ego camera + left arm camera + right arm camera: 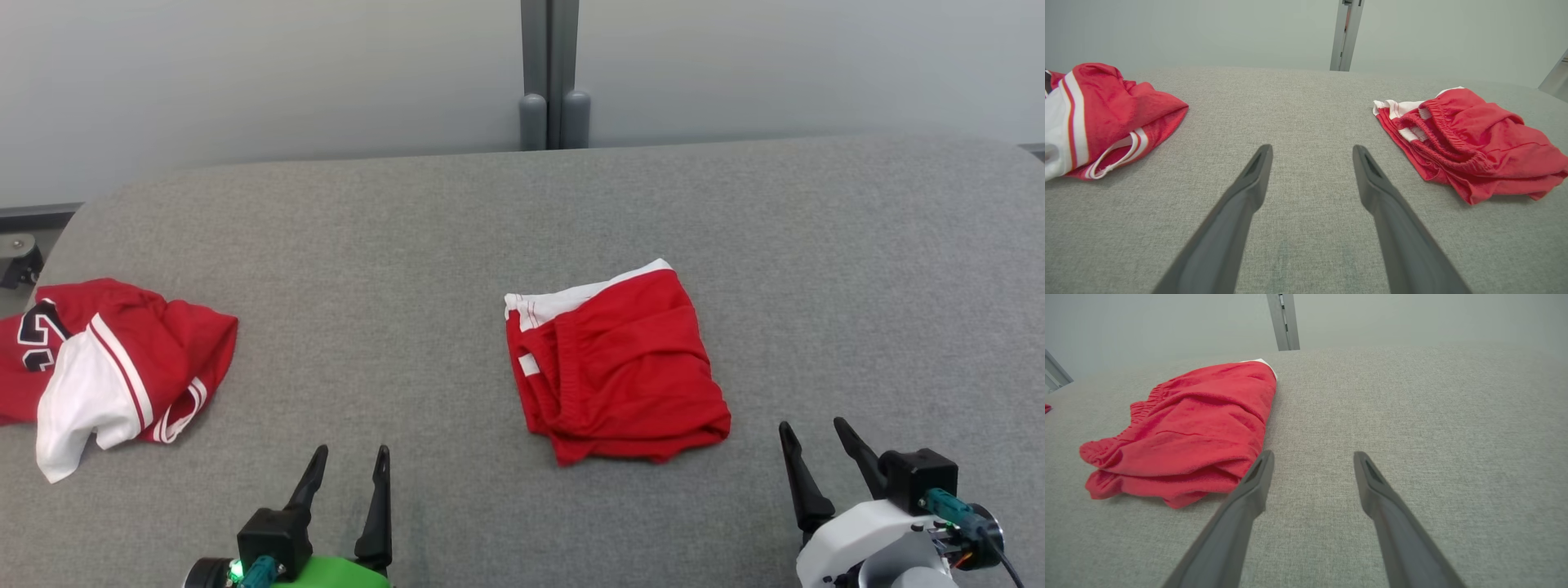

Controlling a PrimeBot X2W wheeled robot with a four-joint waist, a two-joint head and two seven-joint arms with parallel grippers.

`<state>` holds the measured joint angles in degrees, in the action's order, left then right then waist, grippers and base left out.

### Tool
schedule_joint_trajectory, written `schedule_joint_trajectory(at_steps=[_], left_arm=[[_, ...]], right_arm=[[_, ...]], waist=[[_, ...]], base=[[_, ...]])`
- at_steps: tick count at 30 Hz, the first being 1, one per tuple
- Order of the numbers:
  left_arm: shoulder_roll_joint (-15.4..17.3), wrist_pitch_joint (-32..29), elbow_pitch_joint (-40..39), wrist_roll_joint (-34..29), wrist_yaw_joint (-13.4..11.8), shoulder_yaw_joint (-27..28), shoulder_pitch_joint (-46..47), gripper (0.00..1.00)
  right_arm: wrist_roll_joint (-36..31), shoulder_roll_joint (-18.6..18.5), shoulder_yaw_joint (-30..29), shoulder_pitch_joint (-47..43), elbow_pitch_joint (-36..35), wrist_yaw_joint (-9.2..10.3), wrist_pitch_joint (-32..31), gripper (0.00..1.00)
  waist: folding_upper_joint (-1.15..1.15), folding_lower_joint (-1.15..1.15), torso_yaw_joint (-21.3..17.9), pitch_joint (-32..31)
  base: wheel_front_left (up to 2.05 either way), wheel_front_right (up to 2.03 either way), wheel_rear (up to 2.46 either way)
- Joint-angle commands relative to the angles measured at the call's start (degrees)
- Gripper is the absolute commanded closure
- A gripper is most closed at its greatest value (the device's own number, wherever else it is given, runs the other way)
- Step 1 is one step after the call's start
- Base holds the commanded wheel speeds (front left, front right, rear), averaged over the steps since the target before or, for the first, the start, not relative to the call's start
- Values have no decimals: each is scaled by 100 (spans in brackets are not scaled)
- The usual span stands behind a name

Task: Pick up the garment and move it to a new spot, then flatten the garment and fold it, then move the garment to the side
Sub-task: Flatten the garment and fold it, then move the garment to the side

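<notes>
A red garment, shorts with a white trim and an elastic waistband, lies folded into a rough square in the middle of the grey table. It also shows in the left wrist view and the right wrist view. My left gripper hovers open near the front edge, left of the shorts, with nothing between its fingers. My right gripper is open and empty too, just right of the shorts' near corner.
A crumpled red and white jersey with a dark number lies at the table's left edge. A grey post stands behind the table against a pale wall.
</notes>
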<state>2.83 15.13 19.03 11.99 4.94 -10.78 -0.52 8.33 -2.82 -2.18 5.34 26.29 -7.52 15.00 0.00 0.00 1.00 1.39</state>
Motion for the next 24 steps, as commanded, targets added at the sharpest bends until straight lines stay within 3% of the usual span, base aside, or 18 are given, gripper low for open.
schedule_joint_trajectory(at_steps=[1,10,20,21,22,23,24], left_arm=[[17,1,-14,32,8,-2,-1,0],[17,1,-69,62,72,-142,454,0],[16,1,42,184,144,-298,910,0],[17,1,45,237,150,-295,937,0],[16,1,45,250,153,-299,956,0],[15,1,46,260,150,-305,967,0],[16,1,48,264,152,-301,967,0]], right_arm=[[25,-19,24,72,-11,7,25,0],[-90,-21,242,1035,370,7,24,0],[-262,-21,339,2441,1939,7,-58,0],[-232,-22,379,2508,2093,7,-52,7],[-204,-22,425,2543,2221,7,-51,25],[-152,-20,487,2573,2358,7,-51,55],[-128,-16,532,2578,2450,7,-53,63]], waist=[[0,0,36,48],[0,0,306,648],[0,0,681,1389],[0,0,699,1422],[0,0,706,1441],[0,0,707,1454],[0,0,698,1462]], base=[[0,0,0],[0,0,0],[0,0,0],[0,0,0],[0,0,0],[0,0,0],[0,0,0]])
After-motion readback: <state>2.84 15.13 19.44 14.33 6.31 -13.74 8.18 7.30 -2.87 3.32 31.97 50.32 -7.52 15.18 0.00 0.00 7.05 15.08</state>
